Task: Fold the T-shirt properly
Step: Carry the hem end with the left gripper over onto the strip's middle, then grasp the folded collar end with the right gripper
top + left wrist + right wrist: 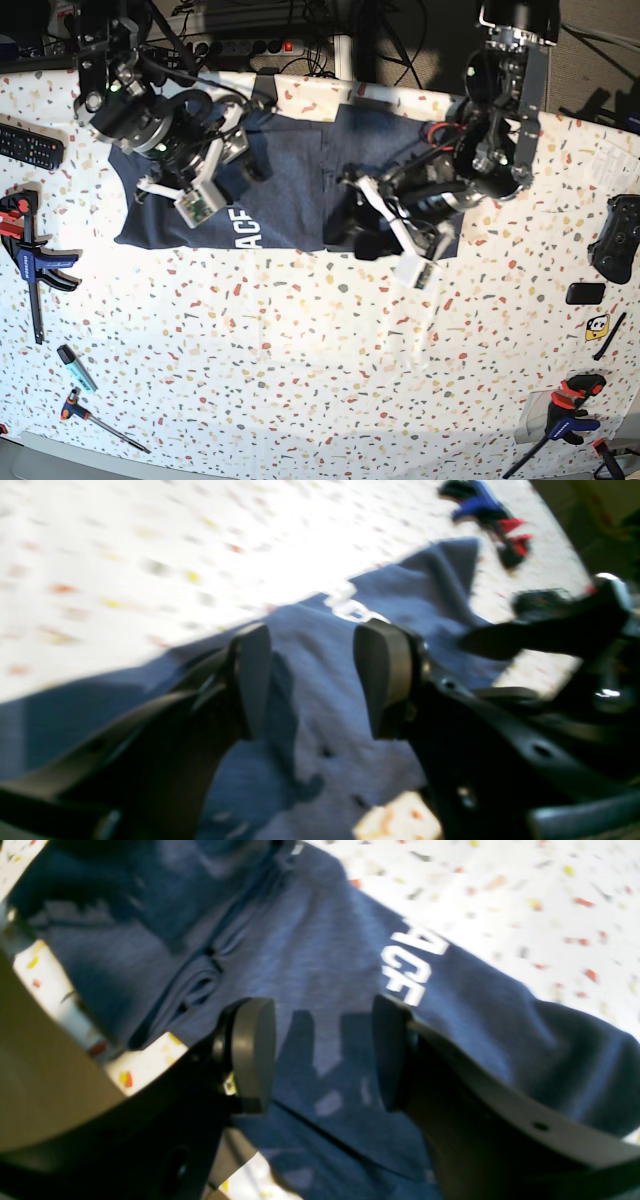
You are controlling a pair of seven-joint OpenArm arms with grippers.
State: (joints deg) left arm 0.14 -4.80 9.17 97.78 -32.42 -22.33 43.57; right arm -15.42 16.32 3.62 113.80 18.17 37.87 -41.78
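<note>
beneath both pincers, on the speckled white terrazzo table (pixel 300 340), lies the heathered dark navy-blue cotton t-shirt (pixel 290 195), white block letters (pixel 411 967) showing near its front edge. left pincer (pixel 312 680): jaws part open, nothing between them, cloth directly below. right pincer (pixel 322 1055): jaws part open, empty, poised over the fabric just beside the lettering. a blue-and-red clamp (pixel 35 262) sits well apart.

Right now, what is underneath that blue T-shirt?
The T-shirt lies on a white speckled table, which shows all around it. Whether anything else lies under the cloth cannot be seen; the fabric covers it.
</note>
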